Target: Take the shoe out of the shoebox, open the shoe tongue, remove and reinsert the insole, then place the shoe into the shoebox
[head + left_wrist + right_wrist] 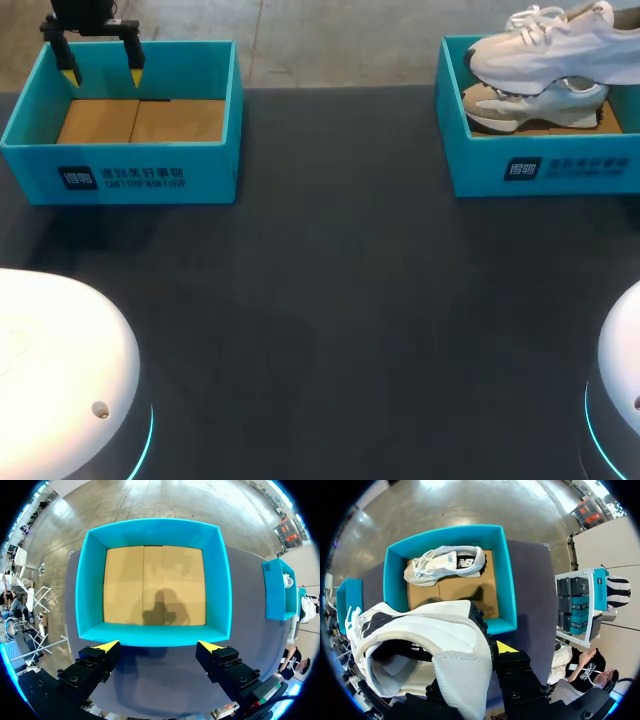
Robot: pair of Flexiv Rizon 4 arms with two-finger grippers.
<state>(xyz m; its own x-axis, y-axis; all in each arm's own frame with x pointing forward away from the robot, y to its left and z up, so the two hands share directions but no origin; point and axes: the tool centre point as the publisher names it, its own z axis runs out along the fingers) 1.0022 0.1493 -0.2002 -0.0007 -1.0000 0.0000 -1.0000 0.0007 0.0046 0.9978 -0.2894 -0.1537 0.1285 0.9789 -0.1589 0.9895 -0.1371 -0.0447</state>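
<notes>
Left gripper apart over shoebox, right gripper clamped on shoe, another shoe below

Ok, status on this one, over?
Left hand open over left box. Right hand shut on shoe, held above shoebox. Second shoe lies inside it.

**Left hand**: seen in the head view's upper left, with its black body above and both fingers pointing down, their yellow tips level with each other. In the left wrist view the fingers stand wide apart with nothing between them.

**Right hand**: outside the head view. In the right wrist view one yellow fingertip lies against the outside of the heel of the shoe. The other finger is hidden behind the heel collar. The hand grips the shoe by the heel and holds it aloft.
</notes>
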